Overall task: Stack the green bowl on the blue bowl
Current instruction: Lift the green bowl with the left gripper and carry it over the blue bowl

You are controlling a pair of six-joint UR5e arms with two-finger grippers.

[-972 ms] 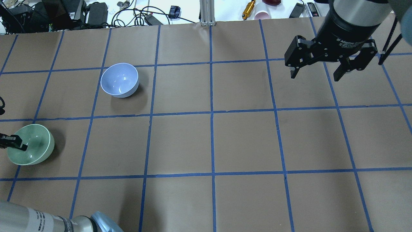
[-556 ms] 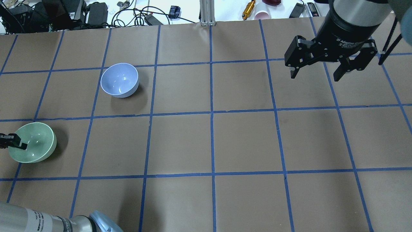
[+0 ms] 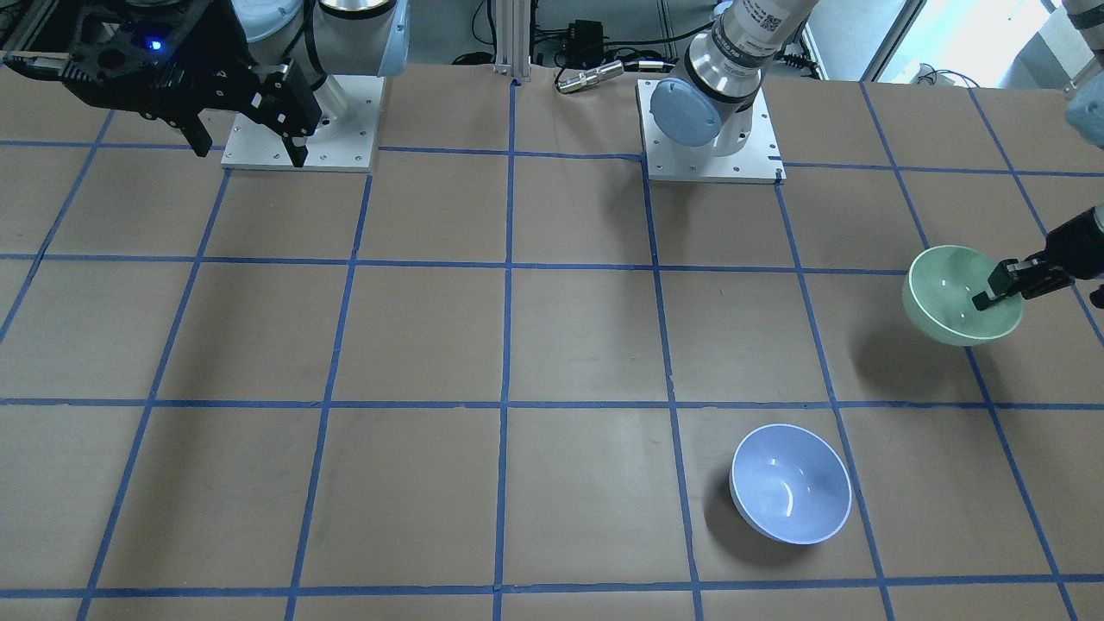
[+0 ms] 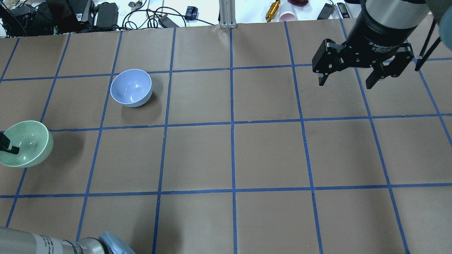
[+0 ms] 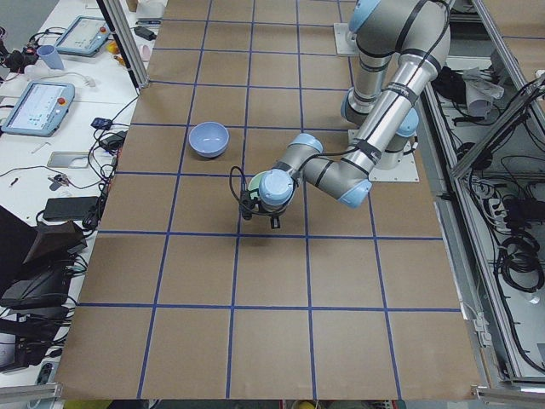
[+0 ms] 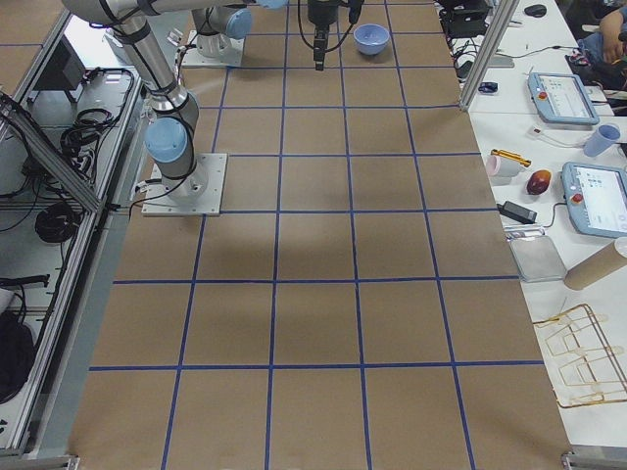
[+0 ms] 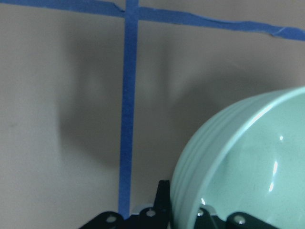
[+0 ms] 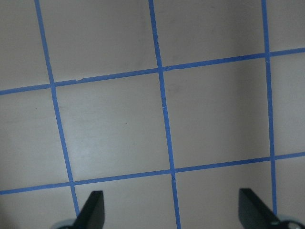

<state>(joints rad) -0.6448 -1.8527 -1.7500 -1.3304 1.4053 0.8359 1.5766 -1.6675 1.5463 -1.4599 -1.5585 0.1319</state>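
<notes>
The green bowl [image 4: 26, 141] hangs above the table at its left end, tilted, with its shadow apart from it. My left gripper [image 4: 7, 148] is shut on the bowl's rim, one finger inside and one outside. This also shows in the front view [image 3: 992, 293] and in the left wrist view [image 7: 183, 210], where the green bowl [image 7: 248, 157] fills the lower right. The blue bowl [image 4: 131, 87] stands upright and empty on the table, farther from the robot and to the right of the green bowl. My right gripper [image 4: 345, 84] is open and empty, high over the far right.
The brown table [image 4: 233, 155] carries a grid of blue tape. Beyond its far edge lie cables, power bricks [image 4: 106, 14], a metal post [image 4: 227, 14] and a pink cup [image 4: 287, 16]. The two arm bases [image 3: 711, 121] stand at the robot's edge.
The green bowl has risen off the table in my left gripper and shifted left and away from the robot in the overhead view. The right arm and the blue bowl have not moved.
</notes>
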